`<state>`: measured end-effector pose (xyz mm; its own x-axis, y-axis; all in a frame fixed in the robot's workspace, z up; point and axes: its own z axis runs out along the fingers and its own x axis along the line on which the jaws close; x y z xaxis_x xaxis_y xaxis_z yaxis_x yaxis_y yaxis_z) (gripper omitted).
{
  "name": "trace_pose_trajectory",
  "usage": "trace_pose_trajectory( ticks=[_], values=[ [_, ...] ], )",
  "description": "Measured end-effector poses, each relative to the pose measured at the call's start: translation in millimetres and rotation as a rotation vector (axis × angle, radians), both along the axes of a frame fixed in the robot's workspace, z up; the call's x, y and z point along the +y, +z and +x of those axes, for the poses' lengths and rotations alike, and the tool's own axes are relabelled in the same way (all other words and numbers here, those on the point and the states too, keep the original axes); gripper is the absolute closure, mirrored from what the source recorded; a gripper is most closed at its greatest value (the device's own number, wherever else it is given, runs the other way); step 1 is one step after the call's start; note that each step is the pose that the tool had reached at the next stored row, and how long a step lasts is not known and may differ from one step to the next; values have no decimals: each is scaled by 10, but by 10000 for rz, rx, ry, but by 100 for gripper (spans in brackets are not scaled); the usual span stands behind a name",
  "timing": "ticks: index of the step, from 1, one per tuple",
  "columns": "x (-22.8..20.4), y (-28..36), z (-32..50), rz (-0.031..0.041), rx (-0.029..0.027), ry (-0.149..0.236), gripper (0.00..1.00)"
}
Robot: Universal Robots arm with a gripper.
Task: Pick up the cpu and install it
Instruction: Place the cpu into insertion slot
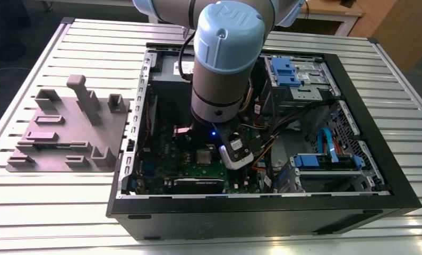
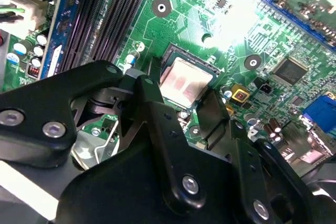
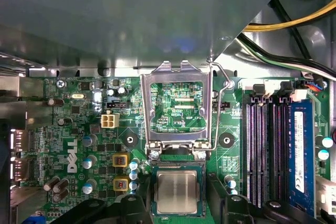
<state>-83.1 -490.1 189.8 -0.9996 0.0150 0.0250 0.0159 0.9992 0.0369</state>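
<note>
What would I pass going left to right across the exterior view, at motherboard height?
Grey fixture plate → left wall of the computer case → cpu lying in its socket → blue drive bracket → the case's right wall.

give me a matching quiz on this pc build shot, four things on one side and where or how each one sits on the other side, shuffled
Things
1. cpu
2. metal socket frame
3. grey fixture plate
4. blue memory stick

Places or states
A. on the slatted table, outside the computer case
B. swung open, clear of the socket
C. lying in the socket on the green board
D. standing in a slot beside empty slots

Pairs: 1-C, 2-B, 3-A, 4-D
</note>
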Motion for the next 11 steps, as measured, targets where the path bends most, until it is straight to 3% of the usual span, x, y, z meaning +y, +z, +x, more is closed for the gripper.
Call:
trace_pose_trajectory(
  ticks=[4, 6, 11],
  values=[
    [0, 0, 0, -2, 1, 0, 45],
    [-2, 0, -1, -9, 7, 0, 53],
    [-1, -5, 0, -1, 1, 0, 55]
  ],
)
